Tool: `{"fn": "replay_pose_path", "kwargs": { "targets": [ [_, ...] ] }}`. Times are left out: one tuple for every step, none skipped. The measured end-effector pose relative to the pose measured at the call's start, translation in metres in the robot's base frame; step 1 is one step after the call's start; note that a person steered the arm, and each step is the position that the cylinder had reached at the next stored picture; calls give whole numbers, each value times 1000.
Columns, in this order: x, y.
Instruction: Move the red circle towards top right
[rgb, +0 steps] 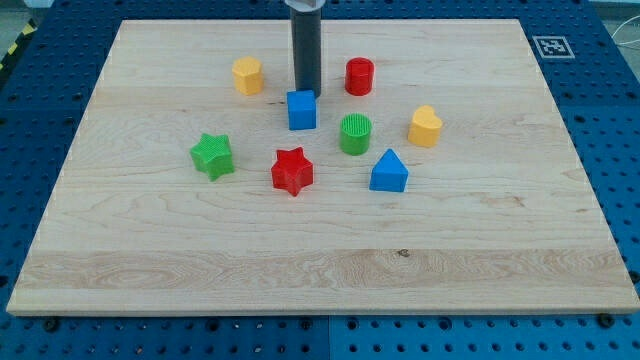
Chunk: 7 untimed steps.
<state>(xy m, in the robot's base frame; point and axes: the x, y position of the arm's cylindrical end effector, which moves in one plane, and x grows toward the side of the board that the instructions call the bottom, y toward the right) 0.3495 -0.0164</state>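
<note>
The red circle (359, 76) is a short red cylinder standing near the view's top, right of centre, on the wooden board (150, 250). The dark rod comes down from the view's top edge, and my tip (306, 91) rests on the board just behind the blue cube (301, 110), about touching it. The tip is a short way to the left of the red circle and a little lower in the view, with a clear gap between them.
A yellow hexagon block (247, 75) sits left of the rod. A green cylinder (354, 134), a yellow heart-like block (425, 126), a blue house-shaped block (388, 172), a red star (292, 171) and a green star (212, 156) lie lower down. A marker tag (552, 46) sits off the top right corner.
</note>
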Motion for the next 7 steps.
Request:
{"fn": "replay_pose_path", "kwargs": {
  "targets": [
    [-17,1],
    [-57,19],
    [-38,54],
    [-30,48],
    [-27,49],
    [9,52],
    [18,77]
  ]
}}
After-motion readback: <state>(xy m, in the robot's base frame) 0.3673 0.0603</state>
